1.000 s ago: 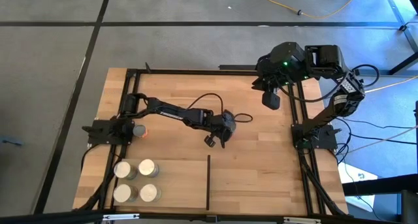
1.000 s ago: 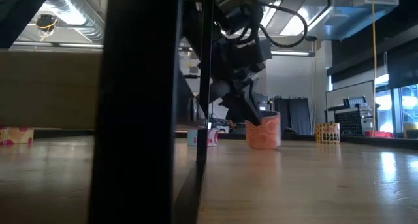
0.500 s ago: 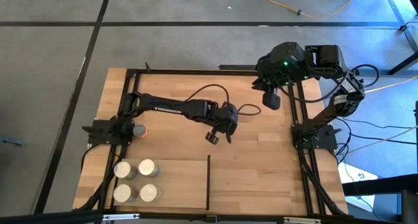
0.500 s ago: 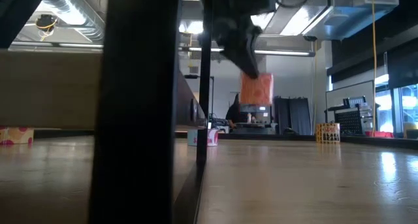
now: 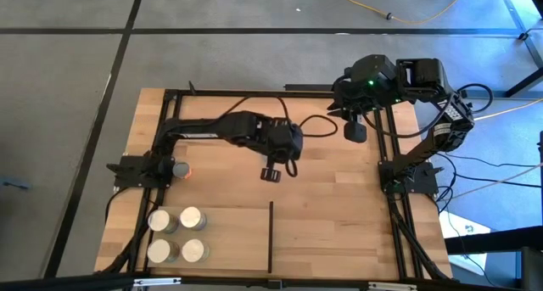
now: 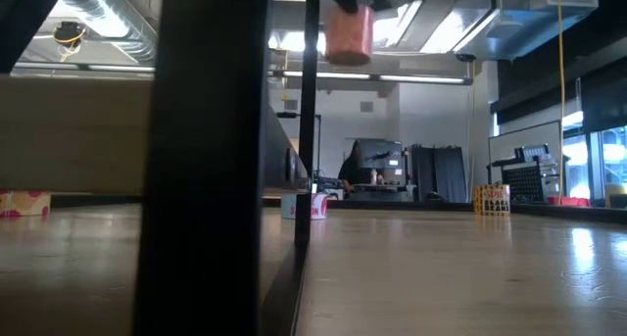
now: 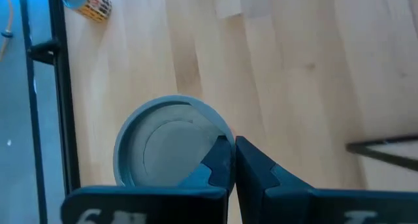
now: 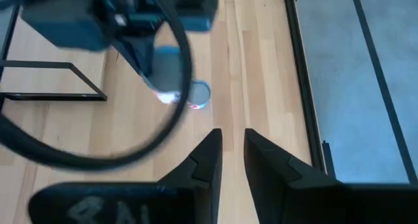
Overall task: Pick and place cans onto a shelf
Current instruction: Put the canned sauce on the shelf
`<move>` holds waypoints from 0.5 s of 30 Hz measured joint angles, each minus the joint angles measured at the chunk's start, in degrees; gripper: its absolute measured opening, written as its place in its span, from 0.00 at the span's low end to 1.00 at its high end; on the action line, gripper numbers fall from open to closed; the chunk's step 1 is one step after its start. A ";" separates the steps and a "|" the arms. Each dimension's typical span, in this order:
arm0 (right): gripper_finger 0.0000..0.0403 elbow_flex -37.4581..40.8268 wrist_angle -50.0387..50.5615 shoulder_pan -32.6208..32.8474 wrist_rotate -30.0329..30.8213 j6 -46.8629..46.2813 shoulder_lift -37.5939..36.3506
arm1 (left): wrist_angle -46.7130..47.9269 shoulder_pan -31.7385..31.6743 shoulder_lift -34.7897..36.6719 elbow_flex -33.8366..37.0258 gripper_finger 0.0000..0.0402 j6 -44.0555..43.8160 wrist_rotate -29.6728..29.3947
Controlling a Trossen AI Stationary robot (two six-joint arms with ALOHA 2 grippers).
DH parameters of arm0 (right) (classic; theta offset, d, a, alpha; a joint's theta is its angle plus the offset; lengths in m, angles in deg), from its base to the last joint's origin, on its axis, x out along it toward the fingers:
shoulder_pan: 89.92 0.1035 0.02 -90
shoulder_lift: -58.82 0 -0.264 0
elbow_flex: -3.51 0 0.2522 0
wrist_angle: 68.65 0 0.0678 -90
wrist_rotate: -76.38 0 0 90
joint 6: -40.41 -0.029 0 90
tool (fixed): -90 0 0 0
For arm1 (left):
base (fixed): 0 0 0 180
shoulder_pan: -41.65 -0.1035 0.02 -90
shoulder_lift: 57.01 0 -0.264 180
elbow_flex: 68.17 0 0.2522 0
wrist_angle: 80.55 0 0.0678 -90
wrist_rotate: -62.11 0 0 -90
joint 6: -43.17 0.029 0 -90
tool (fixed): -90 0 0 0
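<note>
My left gripper (image 5: 271, 171) is shut on a can with an orange label (image 6: 348, 32) and a grey top (image 7: 166, 152), high above the middle of the table. Several cans (image 5: 192, 218) stand upright on the light-wood shelf (image 5: 233, 240) at the near left, left of its black divider (image 5: 271, 237). Another can (image 5: 179, 169) stands by the left arm's base. A blue-labelled can (image 8: 199, 95) sits on the table farther off. My right gripper (image 8: 233, 149) hangs open and bare above the far right of the table. My left gripper pinches the can's top rim (image 7: 219, 136) at one side, one finger (image 7: 221, 164) over the recessed lid and the other (image 7: 258, 166) outside the wall. The fingers slant down from above. The can hangs below them, about upright and lifted clear of the table.
Black frame rails (image 5: 386, 147) run along the table's left, right and far sides. Bare wood (image 5: 331, 198) lies between the shelf divider and the right rail. A cable (image 5: 310, 121) loops off the left arm.
My left gripper has risen steeply with the can, drifting a little toward the table's far-left, and has rolled about its own axis. The can stood on the table a second ago and now hangs high, clear of it.
</note>
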State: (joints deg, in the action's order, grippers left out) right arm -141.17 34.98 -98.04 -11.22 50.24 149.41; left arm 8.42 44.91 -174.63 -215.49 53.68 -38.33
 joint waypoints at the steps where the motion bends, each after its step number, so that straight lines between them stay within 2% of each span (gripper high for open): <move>1: 0.17 -0.01 0.00 0.00 0.02 0.03 0.00 | 1.76 0.44 0.00 -0.93 0.00 -0.60 -0.02; 9: 0.17 0.01 0.02 0.00 -0.10 -0.27 0.00 | 11.24 3.22 4.39 0.96 0.00 -7.39 -0.83; 15: 0.17 0.01 0.07 0.00 -0.12 -0.56 0.00 | 13.11 7.69 9.21 0.89 0.00 -13.51 -1.06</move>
State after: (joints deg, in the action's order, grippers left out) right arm -141.16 35.04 -98.04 -11.34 49.67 149.41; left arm 21.53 52.61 -165.42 -214.60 40.17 -39.38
